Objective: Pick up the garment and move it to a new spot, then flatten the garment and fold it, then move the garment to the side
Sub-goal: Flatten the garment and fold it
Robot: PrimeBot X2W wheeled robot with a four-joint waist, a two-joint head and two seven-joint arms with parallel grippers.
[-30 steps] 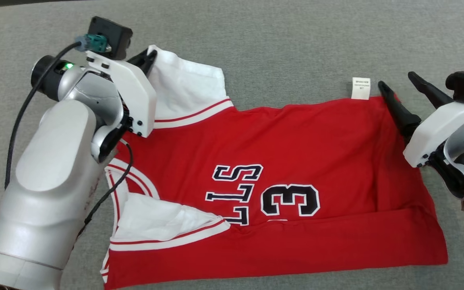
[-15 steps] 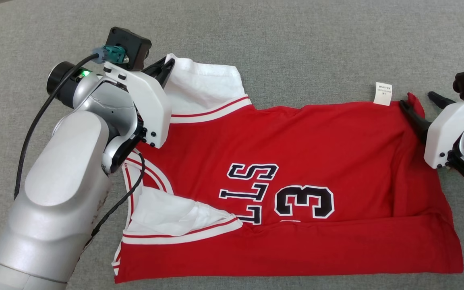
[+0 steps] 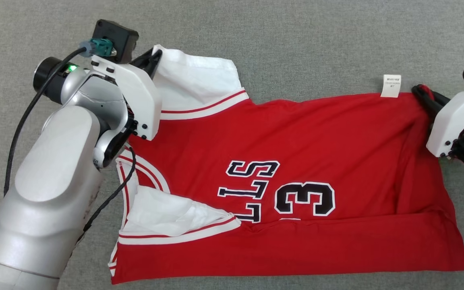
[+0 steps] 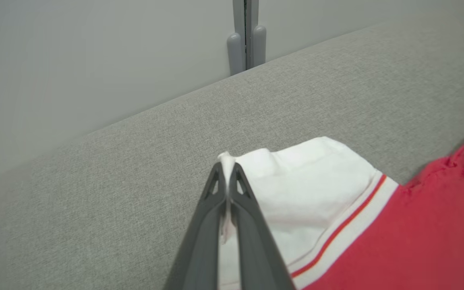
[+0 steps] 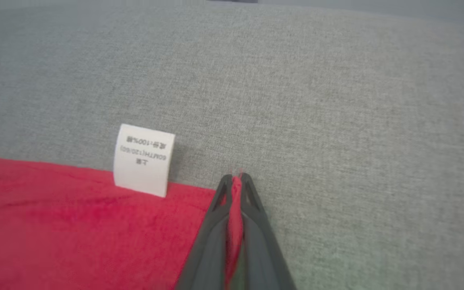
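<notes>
The garment (image 3: pixel 296 161) is a red jersey with white lining, black letters and a "3", spread across a grey fabric surface. Its near long edge is folded over in a band. My left gripper (image 3: pixel 153 54) is shut on the white far-left shoulder corner (image 4: pixel 226 159). At the far-right hem corner, my right gripper (image 3: pixel 419 90) is shut on a pinch of red cloth (image 5: pixel 235 189), just right of a white care label (image 5: pixel 144 160). The red cloth (image 4: pixel 437 225) fills the lower right of the left wrist view.
A grey fabric surface (image 3: pixel 296 44) stretches beyond the jersey on all sides. In the left wrist view, its far edge meets a pale wall with a grey upright post (image 4: pixel 246 36).
My right gripper has slid onto the jersey's far-right corner and gone from open to shut on it. The left gripper has kept its hold. The camera has shifted a little.
</notes>
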